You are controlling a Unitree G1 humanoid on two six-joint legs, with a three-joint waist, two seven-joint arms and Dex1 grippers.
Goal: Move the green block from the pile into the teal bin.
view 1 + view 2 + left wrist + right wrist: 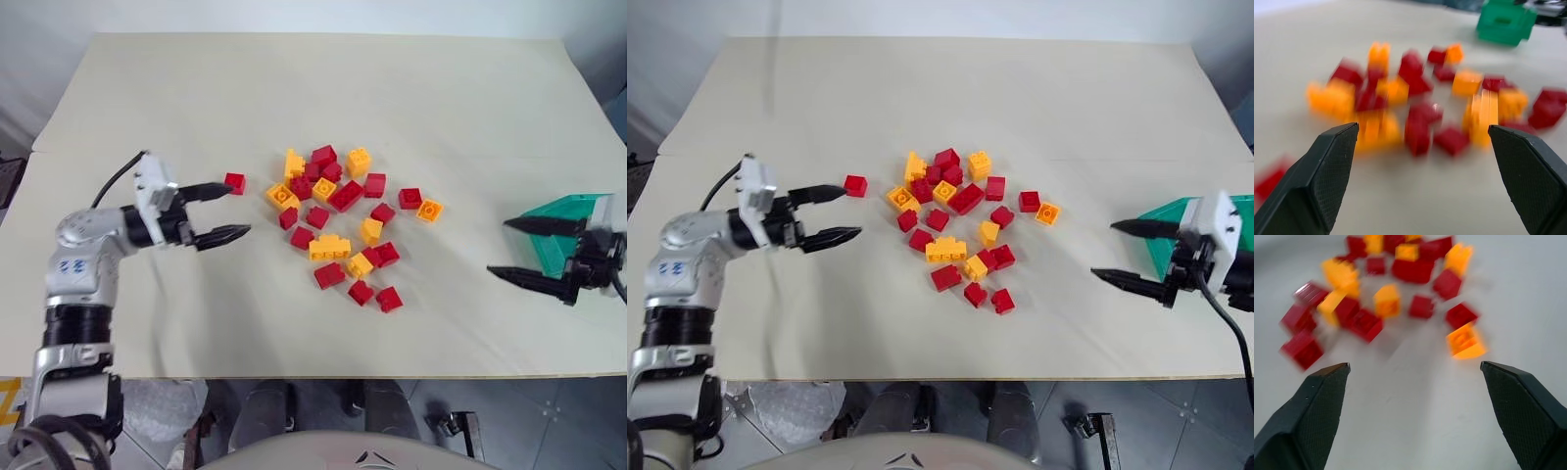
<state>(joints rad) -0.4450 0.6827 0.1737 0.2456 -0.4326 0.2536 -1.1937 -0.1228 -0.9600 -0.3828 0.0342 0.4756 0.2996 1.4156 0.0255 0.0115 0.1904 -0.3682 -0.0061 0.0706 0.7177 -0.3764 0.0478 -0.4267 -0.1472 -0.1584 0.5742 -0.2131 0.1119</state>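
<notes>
Left gripper, right gripper level — jaws wide, empty.

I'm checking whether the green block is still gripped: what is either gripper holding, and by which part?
Nothing is held. The left gripper and the right gripper both stand open and empty, on either side of the pile.

The left end effector is wide open and empty. It points sideways, out over the left side of the bench. The right end effector is wide open and empty too, pointing in from the bench's right edge.
</notes>
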